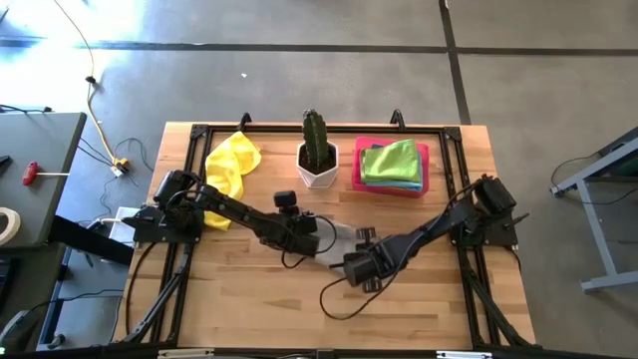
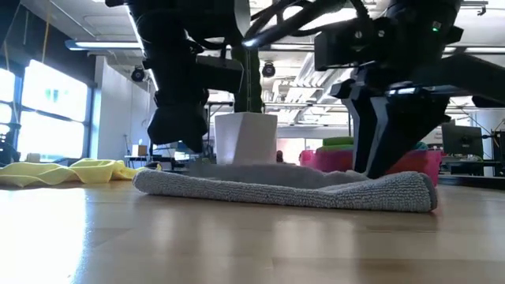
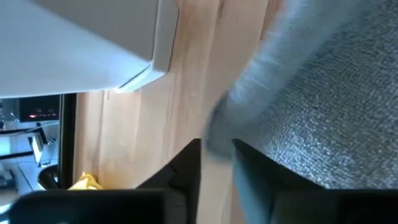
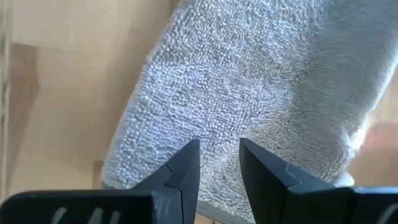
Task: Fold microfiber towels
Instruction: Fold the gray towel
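A grey microfiber towel (image 1: pixel 337 241) (image 2: pixel 292 189) lies folded and flat at the table's middle. My left gripper (image 1: pixel 317 239) (image 3: pixel 216 163) hangs open just above its left end, with the towel's edge (image 3: pixel 249 87) right past the fingertips. My right gripper (image 1: pixel 351 261) (image 4: pixel 219 155) stands open over the towel's right part, pointing steeply down. A crumpled yellow towel (image 1: pixel 231 165) lies at the far left. Green and light blue towels (image 1: pixel 391 162) are stacked on the pink tray (image 1: pixel 424 170). My right gripper comes at the grey towel's top face (image 4: pixel 217 124) from above, near its right end. Its fingers (image 2: pixel 383 162) reach down to the cloth behind a raised fold. I cannot tell whether they touch it. The towel lies flat on the table.
A cactus in a white pot (image 1: pixel 318 158) stands at the far middle, just behind the grey towel. A black frame (image 1: pixel 454 150) runs around the table. Bare wood (image 1: pixel 269 309) lies toward the near edge.
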